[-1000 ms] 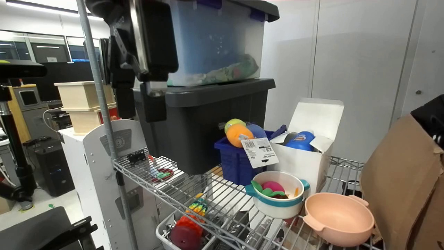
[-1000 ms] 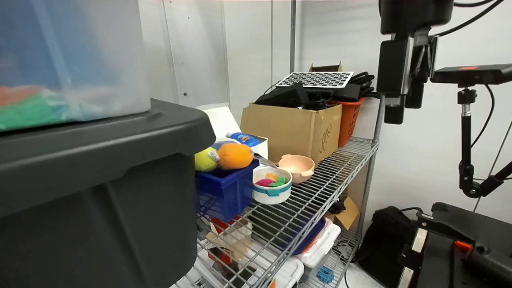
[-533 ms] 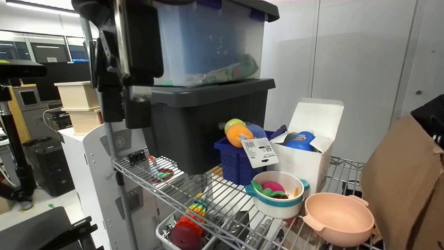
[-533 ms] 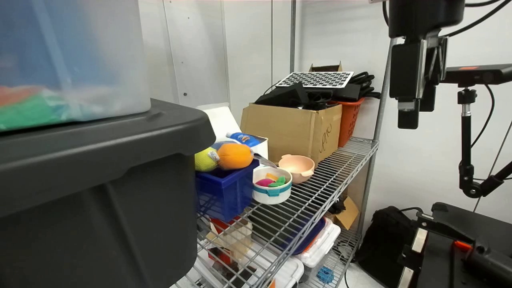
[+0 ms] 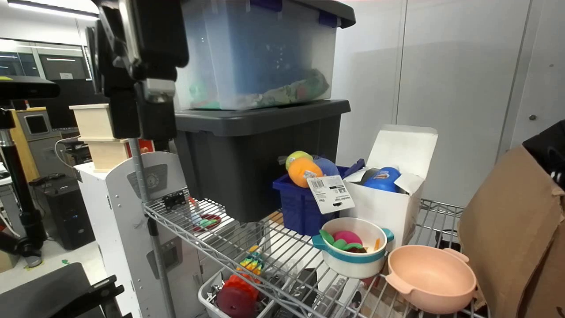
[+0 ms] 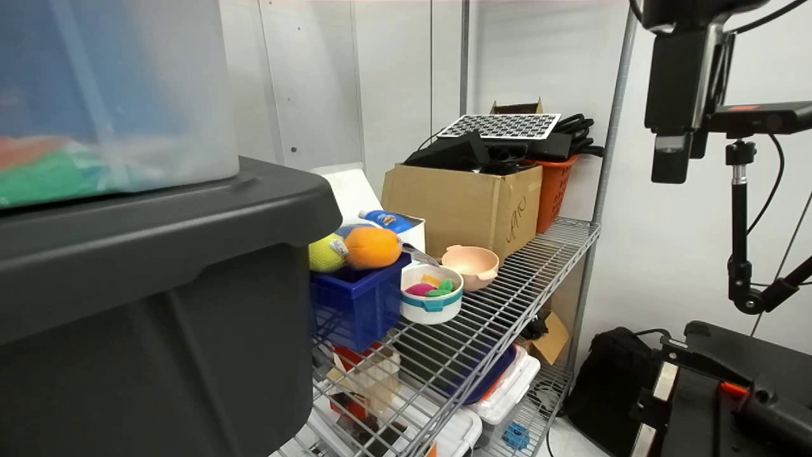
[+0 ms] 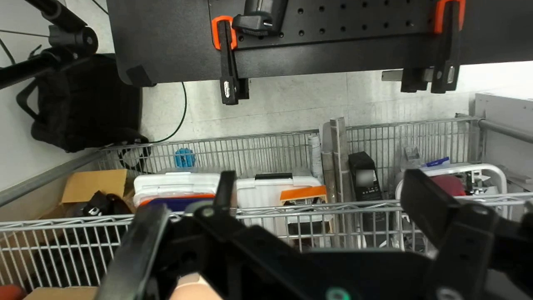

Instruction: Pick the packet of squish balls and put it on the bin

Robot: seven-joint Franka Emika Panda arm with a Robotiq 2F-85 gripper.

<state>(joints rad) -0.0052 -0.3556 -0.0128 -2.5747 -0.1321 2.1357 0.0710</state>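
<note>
The packet of squish balls [image 5: 305,172], with yellow, orange and bluish balls and a white label card, lies on top of the blue bin [image 5: 302,212]. The card hangs over the bin's side. In an exterior view the packet [image 6: 372,248] also shows on the bin [image 6: 358,311], partly hidden by the dark tote. My gripper [image 5: 141,117] is open and empty, high up and well away from the packet. It also shows in an exterior view [image 6: 684,152]. In the wrist view my gripper's fingers [image 7: 322,193] are wide apart with nothing between them; packet and bin are out of view there.
A dark grey tote [image 5: 260,168] with a clear tote [image 5: 273,57] on it stands beside the bin. A white box [image 5: 379,207], a white-and-teal bowl [image 5: 353,265], a peach bowl [image 5: 430,278] and a cardboard box [image 6: 444,197] share the wire shelf [image 6: 507,298].
My gripper has moved left and finally up in an exterior view, right and slightly up in the opposite picture, farther from the bin. The packet and bin have not moved.
</note>
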